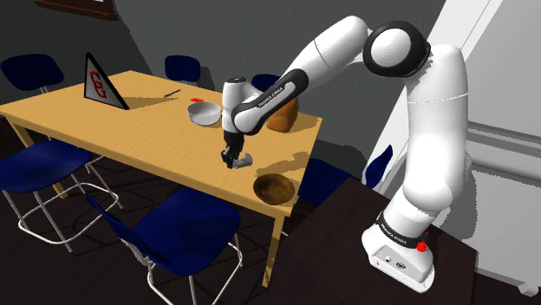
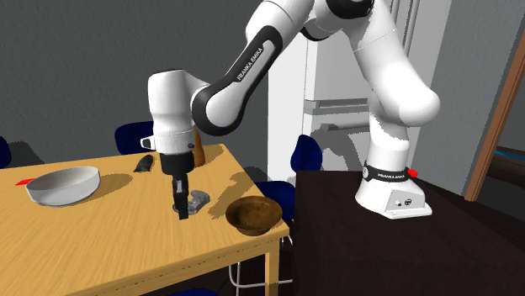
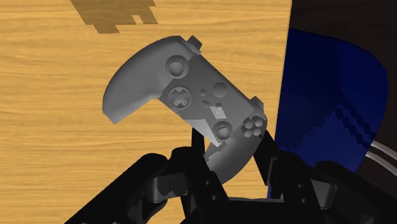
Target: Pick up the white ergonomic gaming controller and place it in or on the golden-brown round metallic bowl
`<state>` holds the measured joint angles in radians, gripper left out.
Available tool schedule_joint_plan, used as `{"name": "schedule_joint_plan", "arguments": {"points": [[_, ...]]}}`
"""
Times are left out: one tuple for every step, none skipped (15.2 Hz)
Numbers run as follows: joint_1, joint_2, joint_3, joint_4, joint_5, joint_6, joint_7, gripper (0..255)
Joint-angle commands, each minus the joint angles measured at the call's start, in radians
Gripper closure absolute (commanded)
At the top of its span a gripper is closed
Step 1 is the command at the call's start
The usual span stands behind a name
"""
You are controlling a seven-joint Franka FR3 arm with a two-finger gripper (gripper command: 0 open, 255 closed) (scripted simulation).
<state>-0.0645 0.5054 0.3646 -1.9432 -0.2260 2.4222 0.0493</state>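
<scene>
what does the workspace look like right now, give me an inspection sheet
surface: wooden table, nothing spilled
job's things: grey controller, one grip between the fingers; brown bowl beside it at the table's edge, empty
clutter: pale bowl, triangular sign, brown object behind the arm
grippers: hand shut on the controller
cables: nothing seen
surroundings: blue chairs around the table, dark stand, grey walls
</scene>
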Motion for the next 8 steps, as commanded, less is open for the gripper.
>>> {"name": "schedule_joint_plan", "arguments": {"points": [[-0.007,-0.022,0.008,0.000,0.011,-0.021,-0.007,255],[-0.009,-0.031,0.011,0.000,0.016,-0.031,-0.010,255],[-0.011,-0.041,0.014,0.001,0.020,-0.041,-0.013,255],[-0.014,-0.050,0.017,0.003,0.025,-0.051,-0.016,255],[-0.016,-0.059,0.020,0.004,0.030,-0.061,-0.019,255],[-0.016,-0.060,0.020,0.004,0.030,-0.061,-0.019,255],[-0.026,-0.095,0.027,-0.050,0.040,-0.040,-0.022,255],[-0.037,-0.130,0.034,-0.103,0.051,-0.020,-0.026,255]]}}
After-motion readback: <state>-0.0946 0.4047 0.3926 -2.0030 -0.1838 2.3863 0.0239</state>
